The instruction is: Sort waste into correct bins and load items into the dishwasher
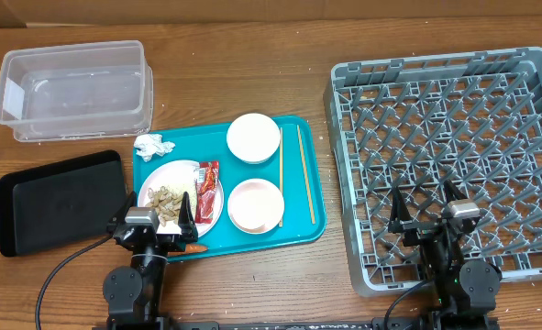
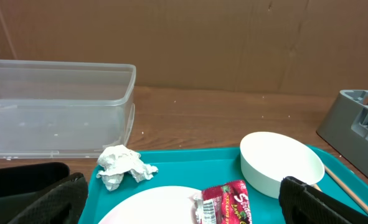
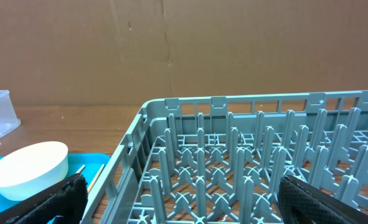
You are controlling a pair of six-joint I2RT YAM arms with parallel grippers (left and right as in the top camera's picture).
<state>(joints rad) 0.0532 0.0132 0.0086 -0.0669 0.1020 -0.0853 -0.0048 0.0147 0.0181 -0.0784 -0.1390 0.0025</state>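
Teal tray (image 1: 293, 234) in the middle of the table (image 1: 252, 284) holds our plate (image 1: 174, 171) of scraps (image 1: 168, 203), wrapper (image 1: 208, 188), bowls (image 1: 253, 137). Open and empty hang the left end effector (image 1: 151, 214) and right end effector (image 1: 424, 203). We fear the left clipping the plate's rim, scattering scraps.

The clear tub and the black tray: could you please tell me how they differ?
The clear tub is see-through with tall walls; the black tray is opaque with a low rim. The clear tub sits farther back; the black tray lies nearer the front. Both are rectangular with rounded corners.
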